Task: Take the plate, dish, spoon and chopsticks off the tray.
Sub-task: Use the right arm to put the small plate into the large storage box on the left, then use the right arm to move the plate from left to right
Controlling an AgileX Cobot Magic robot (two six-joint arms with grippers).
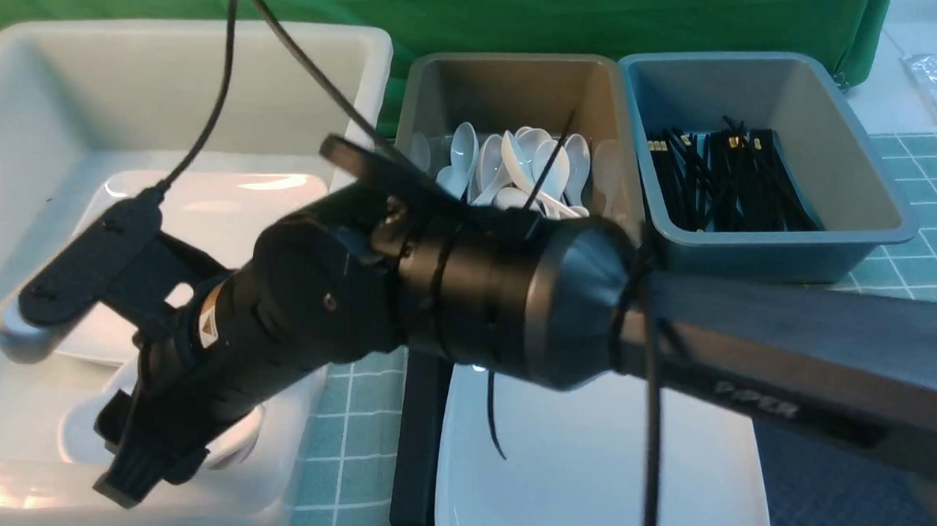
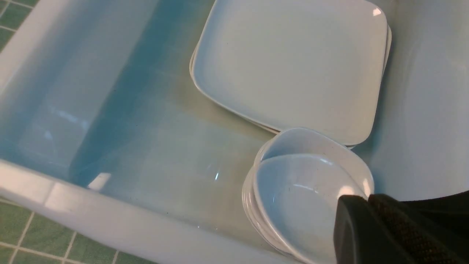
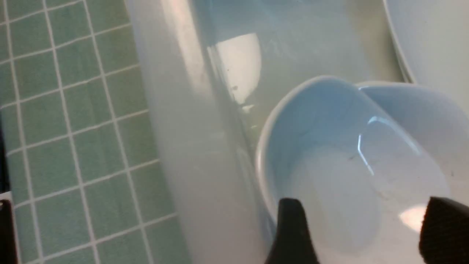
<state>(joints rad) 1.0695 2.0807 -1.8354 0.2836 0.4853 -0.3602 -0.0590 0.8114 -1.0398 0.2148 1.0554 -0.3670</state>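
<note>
The large white plate [image 1: 604, 470] lies on the black tray [image 1: 410, 455] at the front, partly behind my right arm. A small white dish [image 3: 329, 165] rests tilted on a stack of like dishes [image 2: 300, 194] inside the white tub [image 1: 191, 62]. My right gripper [image 3: 364, 207] hangs open just over that dish, with nothing between its fingers; in the front view this right gripper [image 1: 134, 479] reaches down into the tub's near corner. My left gripper [image 2: 368, 198] is shut and empty beside the dish stack. Spoon and chopsticks are out of view on the tray.
Large white plates [image 2: 293, 62] are stacked further back in the white tub. A grey tub [image 1: 430, 99] holds several white soup spoons, and a blue tub [image 1: 859, 143] holds several black sticks. Green checked cloth [image 1: 357, 426] covers the table.
</note>
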